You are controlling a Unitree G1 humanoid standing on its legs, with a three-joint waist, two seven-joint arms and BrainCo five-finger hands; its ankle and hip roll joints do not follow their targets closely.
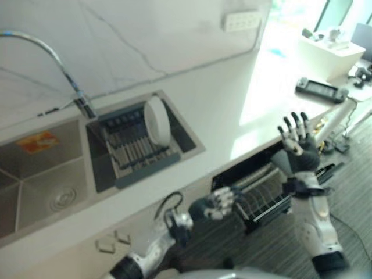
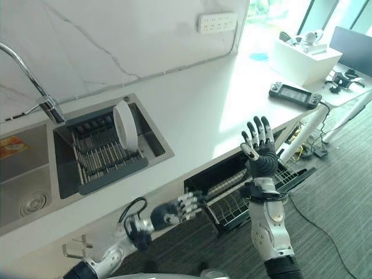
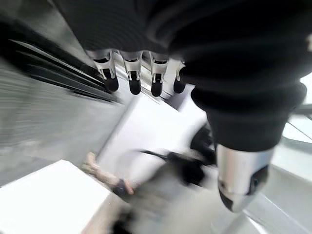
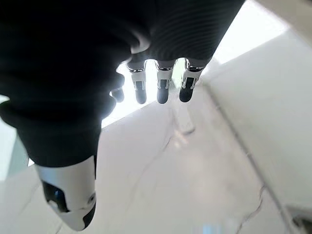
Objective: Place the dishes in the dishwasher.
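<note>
One white plate (image 2: pixel 125 127) stands on its edge in the dark drying rack (image 2: pixel 99 152) that sits in the right-hand basin of the steel sink (image 2: pixel 23 174); its face is turned toward about 9 o'clock and its long axis runs upright, its rim leaning slightly toward 12. Rack bars to its 9 o'clock lie bare, and the basin wall is close at its 3 o'clock. From the rack, at 11 o'clock, a curved tap (image 2: pixel 29 75) rises over the divide between the basins. At 4 o'clock from the plate, past the white counter's (image 2: pixel 192 110) front edge, the dishwasher (image 2: pixel 232 192) has its wire basket pulled out below the counter, with bare wires showing. The left hand (image 2: pixel 174 212) hovers just at the basket's 9 o'clock corner, fingers loosely extended and holding nothing. The right hand (image 2: pixel 258 152) is raised over the basket's 3 o'clock side, fingers spread straight upward, empty, apart from the counter edge. Striped floor (image 2: pixel 325 209) lies open at 4 o'clock.
</note>
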